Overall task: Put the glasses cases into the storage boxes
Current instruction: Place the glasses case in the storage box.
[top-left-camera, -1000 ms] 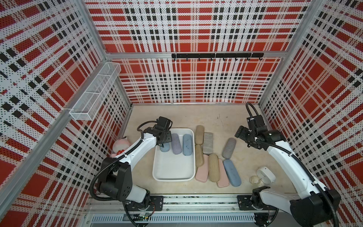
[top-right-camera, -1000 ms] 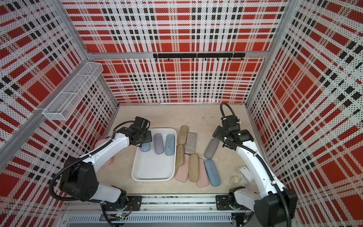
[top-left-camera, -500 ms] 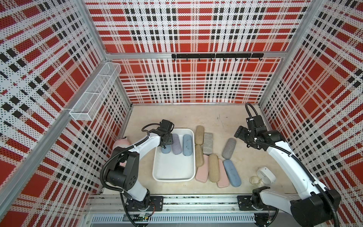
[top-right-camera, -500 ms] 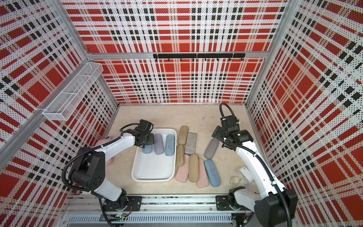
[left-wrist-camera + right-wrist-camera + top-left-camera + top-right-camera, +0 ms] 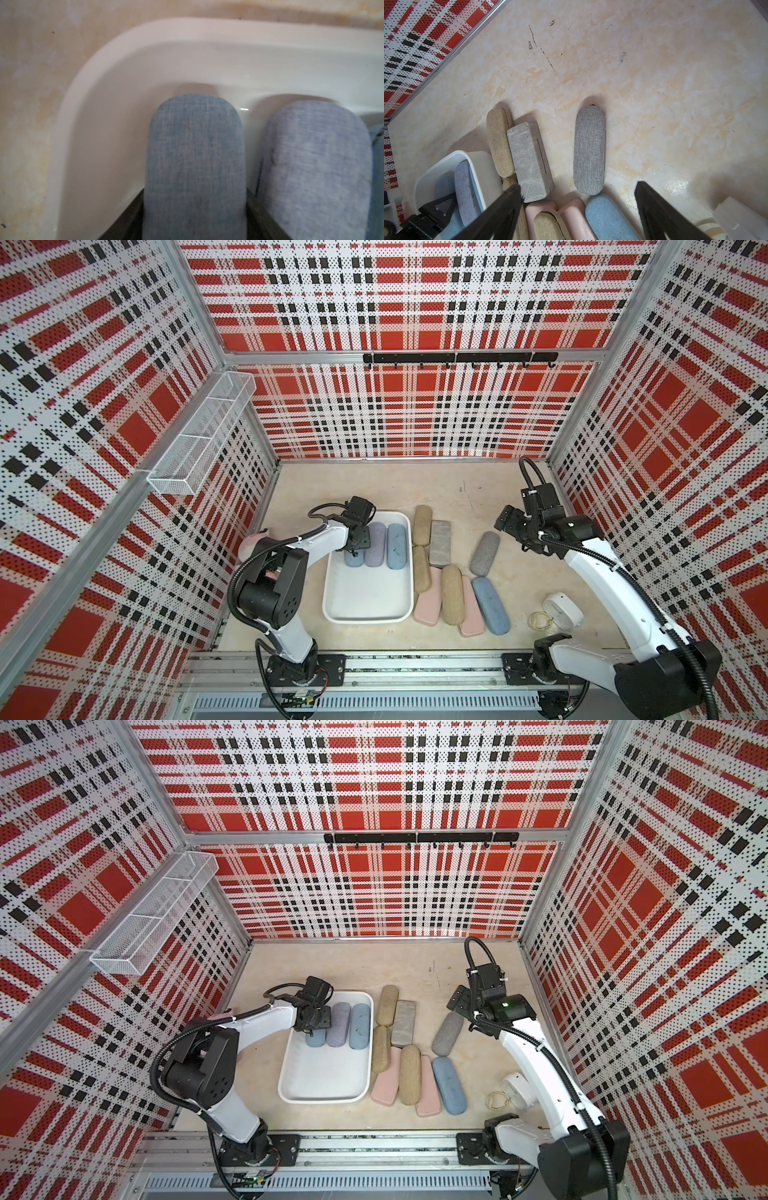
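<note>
1. Table [image 5: 374, 485]: tub [image 5: 368, 593] sits on the L arm [image 5: 320, 539] side. Loose cases [image 5: 452, 593] cluster betw. tub & R arm [image 5: 602, 572].
2. Tub: 3 cases in a row at its far end, long axes along tub's length. Near half is bare.
3. Grey case [image 5: 589, 149]: outermost of the cluster, on R arm side, well apart from tub, so R arm is clearly nearer. It lies just ahead of & below R claw [image 5: 577, 185], long axis running away from the claw, narrow width betw. the jaws. My guess: a straight drop will do, no wrist turn.
4. Blue case [image 5: 195, 166]: in tub, outer slot by tub's L wall, just beside lavender case [image 5: 375, 544].
5. R claw: jaws wide, empty, touching nothing, above table.
6. L claw [image 5: 356, 541]: clamped narrow on blue case's long sides, case pointing out toward tub's far wall. Can't tell if case rests on tub floor.
</note>
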You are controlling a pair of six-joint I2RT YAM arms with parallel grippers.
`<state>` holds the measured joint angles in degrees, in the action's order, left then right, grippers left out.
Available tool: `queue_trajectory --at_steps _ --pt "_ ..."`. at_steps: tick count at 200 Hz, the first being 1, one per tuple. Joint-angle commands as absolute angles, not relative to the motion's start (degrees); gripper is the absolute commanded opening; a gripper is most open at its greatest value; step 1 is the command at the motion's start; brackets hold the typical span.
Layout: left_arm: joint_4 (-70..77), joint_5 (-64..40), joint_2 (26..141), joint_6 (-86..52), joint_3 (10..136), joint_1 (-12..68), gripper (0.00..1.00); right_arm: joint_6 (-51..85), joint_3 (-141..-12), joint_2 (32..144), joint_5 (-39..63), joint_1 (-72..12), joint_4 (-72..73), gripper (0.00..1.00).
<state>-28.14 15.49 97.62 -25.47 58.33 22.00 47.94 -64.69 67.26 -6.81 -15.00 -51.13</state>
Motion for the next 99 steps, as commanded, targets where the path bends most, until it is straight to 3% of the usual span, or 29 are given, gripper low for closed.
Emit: queue_trajectory --at_steps 1,99 --pt "-26.21 16.17 98.49 -25.1 60.25 22.59 0.61 48.87 -64.52 66.01 -6.71 -15.74 -50.66 0.89" --pt "-25.41 15.92 99.59 -25.05 60.77 22.32 0.74 51.44 -60.13 69.42 -10.85 -22.59 -50.79 0.91"
